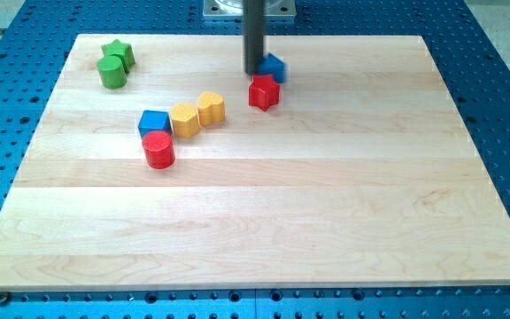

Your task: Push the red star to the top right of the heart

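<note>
The red star [263, 92] lies near the top middle of the wooden board [255, 221]. The yellow heart [211, 107] sits to its lower left, a short gap away. My tip [253, 72] comes down from the view's top and ends just above and left of the red star, close beside a blue block [274, 66] that it partly hides. The tip looks near the star's upper edge; I cannot tell if they touch.
A yellow hexagon [184, 119] touches the heart's left side, with a blue cube [154, 122] and a red cylinder [158, 150] further left. A green star [119, 52] and a green cylinder [111, 72] sit at the top left corner.
</note>
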Tool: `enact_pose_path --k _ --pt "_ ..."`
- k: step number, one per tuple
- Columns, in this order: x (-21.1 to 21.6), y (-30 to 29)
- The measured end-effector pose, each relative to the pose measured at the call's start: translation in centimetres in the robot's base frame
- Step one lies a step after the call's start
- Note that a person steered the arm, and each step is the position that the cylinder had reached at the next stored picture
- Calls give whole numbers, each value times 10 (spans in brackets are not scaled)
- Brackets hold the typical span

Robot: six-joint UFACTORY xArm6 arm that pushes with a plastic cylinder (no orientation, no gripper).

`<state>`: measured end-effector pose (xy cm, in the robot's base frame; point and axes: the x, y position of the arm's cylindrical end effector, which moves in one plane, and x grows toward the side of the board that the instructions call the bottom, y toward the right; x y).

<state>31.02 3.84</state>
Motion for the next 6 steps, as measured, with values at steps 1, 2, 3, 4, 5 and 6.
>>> enact_pose_path --k 1,2,3,4,5,6 --pt "61 72" --pt "87 47" --pt "57 -25" --pt "3 -45" --pt "59 -21" --pt "25 -75"
